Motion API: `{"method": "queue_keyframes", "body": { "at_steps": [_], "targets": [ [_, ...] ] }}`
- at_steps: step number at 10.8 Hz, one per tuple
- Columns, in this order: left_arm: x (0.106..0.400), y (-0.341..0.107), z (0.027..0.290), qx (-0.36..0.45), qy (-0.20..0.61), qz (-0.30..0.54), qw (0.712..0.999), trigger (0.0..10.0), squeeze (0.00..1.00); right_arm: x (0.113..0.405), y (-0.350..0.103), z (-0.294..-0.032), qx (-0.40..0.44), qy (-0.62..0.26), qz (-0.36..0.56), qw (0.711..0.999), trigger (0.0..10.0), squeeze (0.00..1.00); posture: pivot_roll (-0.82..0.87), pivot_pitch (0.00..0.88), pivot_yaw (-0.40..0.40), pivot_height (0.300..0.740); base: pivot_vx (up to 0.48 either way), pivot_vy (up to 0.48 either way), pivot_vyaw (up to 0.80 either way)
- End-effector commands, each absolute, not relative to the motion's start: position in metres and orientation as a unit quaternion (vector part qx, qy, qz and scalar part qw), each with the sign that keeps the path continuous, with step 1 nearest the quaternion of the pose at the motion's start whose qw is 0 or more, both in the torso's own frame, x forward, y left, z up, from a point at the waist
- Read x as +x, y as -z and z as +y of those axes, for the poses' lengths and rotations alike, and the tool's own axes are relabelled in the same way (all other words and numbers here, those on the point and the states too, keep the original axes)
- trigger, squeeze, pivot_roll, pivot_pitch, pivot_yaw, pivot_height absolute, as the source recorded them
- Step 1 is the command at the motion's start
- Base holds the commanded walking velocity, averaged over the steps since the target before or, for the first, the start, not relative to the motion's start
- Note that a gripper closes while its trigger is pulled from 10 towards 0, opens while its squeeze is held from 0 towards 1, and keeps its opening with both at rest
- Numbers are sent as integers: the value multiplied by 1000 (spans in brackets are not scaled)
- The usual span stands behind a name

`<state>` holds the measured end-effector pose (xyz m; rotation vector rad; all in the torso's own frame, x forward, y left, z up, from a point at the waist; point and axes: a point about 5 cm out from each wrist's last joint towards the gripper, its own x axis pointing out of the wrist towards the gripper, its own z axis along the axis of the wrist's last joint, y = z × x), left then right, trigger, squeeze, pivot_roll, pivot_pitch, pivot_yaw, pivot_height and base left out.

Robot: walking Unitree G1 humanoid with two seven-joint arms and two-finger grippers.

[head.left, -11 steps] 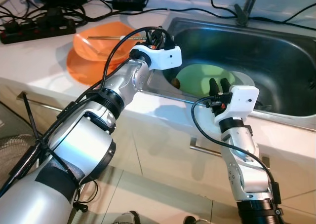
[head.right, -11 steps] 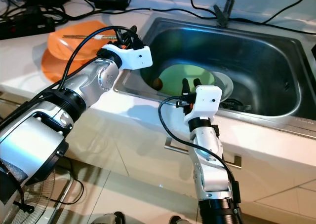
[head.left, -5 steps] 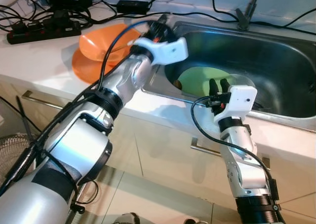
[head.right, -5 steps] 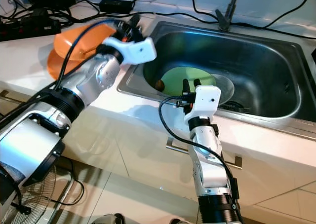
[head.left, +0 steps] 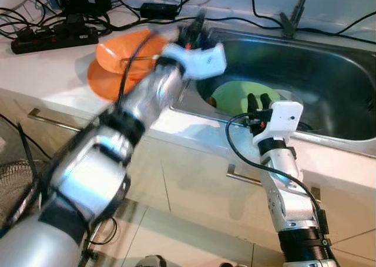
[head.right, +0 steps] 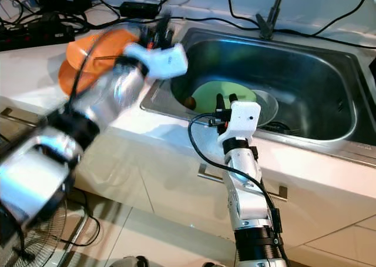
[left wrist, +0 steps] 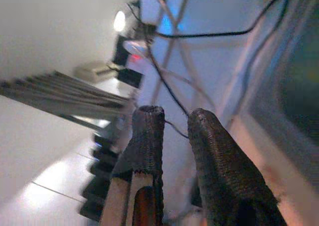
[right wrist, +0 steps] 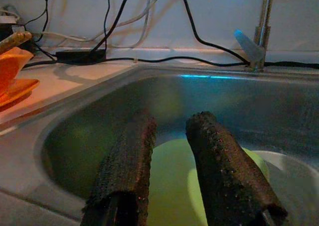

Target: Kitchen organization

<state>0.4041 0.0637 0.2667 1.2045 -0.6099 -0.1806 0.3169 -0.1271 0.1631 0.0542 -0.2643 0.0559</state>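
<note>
Worktop [head.left: 53,67]: you have a white surface running along the left of the sink, with drawer handles on the cabinet fronts below it.
Sink [head.right: 305,73]: your steel basin sits to the right of the worktop, with the tap stem at its far rim.
Left arm: yours reaches forward over the worktop to the sink's far-left corner and shows blurred in both eye views.
Right arm: yours stands upright in front of the sink's near rim, its white wrist block level with that rim.
Orange plates [head.left: 114,64]: you see two stacked on the worktop just left of the sink; a thin stick-like thing lies across the top one, too blurred to name.
Green plate [head.right: 220,93]: it lies in the bottom of the sink at the near-left, with the right tool's fingers in front of it.
Pale bowl [head.right: 267,105]: it rests in the sink touching the green plate's right edge.
Power strip and cables [head.left: 50,34]: they lie along the back of the worktop, behind the orange plates.
Left tool [left wrist: 172,124]: your two fingers sit close together with a narrow gap and nothing between them.
Right tool [right wrist: 167,161]: your fingers point into the sink, slightly apart and holding nothing, above the green plate.
</note>
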Motion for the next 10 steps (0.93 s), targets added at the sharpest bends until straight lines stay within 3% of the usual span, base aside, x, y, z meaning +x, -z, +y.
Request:
{"method": "queue_keyframes", "body": {
  "at_steps": [1, 2, 3, 5, 6, 10],
  "targets": [
    [400, -268, 62, 529, 95, -288, 793, 10000, 624, 318, -151, -127, 32, -27, -103, 994, 10000, 0, 128, 82, 24, 740, 0, 0, 0],
    [398, -265, 61, 521, 105, -289, 796, 10000, 690, 318, -151, -127, 32, -27, -103, 994, 10000, 0, 131, 81, 23, 740, 0, 0, 0],
    [396, -255, 61, 515, 125, -277, 802, 10000, 1000, 319, -151, -126, 32, -27, -104, 994, 10000, 0, 134, 83, 21, 740, 0, 0, 0],
    [394, -251, 63, 528, 138, -268, 794, 10000, 1000, 318, -150, -124, 34, -29, -103, 994, 10000, 0, 140, 92, 21, 740, 0, 0, 0],
    [396, -247, 65, 550, 146, -251, 783, 10000, 0, 317, -150, -124, 35, -29, -103, 994, 10000, 0, 139, 96, 22, 740, 0, 0, 0],
    [406, -245, 78, 575, 125, -204, 782, 10000, 0, 312, -147, -125, 37, -24, -100, 994, 10000, 0, 132, 120, 32, 740, 0, 0, 0]
  ]
}}
